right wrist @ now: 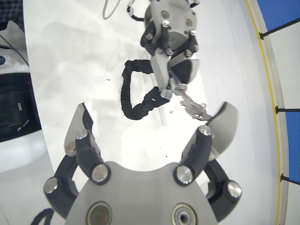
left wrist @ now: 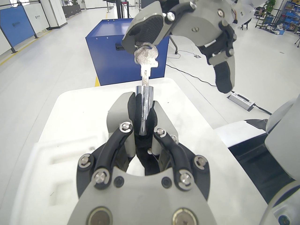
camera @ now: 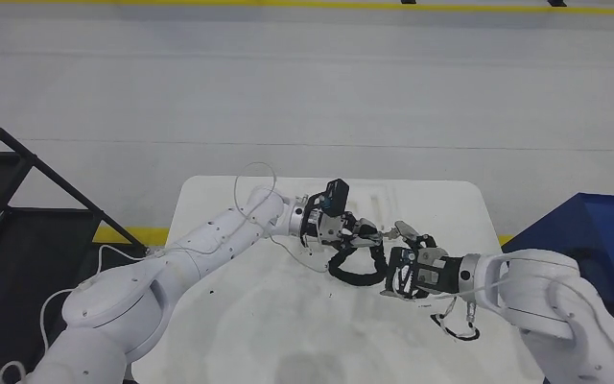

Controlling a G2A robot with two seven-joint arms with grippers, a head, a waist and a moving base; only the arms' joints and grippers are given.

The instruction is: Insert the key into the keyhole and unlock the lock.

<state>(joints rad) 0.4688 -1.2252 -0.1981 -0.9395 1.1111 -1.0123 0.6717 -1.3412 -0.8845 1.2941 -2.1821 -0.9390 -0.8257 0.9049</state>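
My left gripper (left wrist: 144, 105) is shut on the chrome lock cylinder (left wrist: 145, 99), held above the white table. The silver key (left wrist: 146, 58) sticks out of the cylinder's end, its blade in the keyhole (right wrist: 180, 90). My right gripper (right wrist: 152, 115) is open around the key's head; one pad (left wrist: 146, 30) touches the head and the other finger (left wrist: 223, 76) stands well apart. In the right wrist view the key (right wrist: 193, 107) lies against one finger (right wrist: 222, 120). The lock's black cable (right wrist: 131, 94) hangs in a loop below the left gripper (right wrist: 174, 80). From above, the two grippers (camera: 363, 230) (camera: 401, 242) meet at mid-table.
A white foam tray (left wrist: 58, 165) with recesses lies on the table (camera: 288, 326) under the left arm. A blue cabinet (left wrist: 126, 54) stands just past the table's edge. A thin white cable (right wrist: 112, 1) trails across the tabletop. A black stand (camera: 48, 182) rises at the left.
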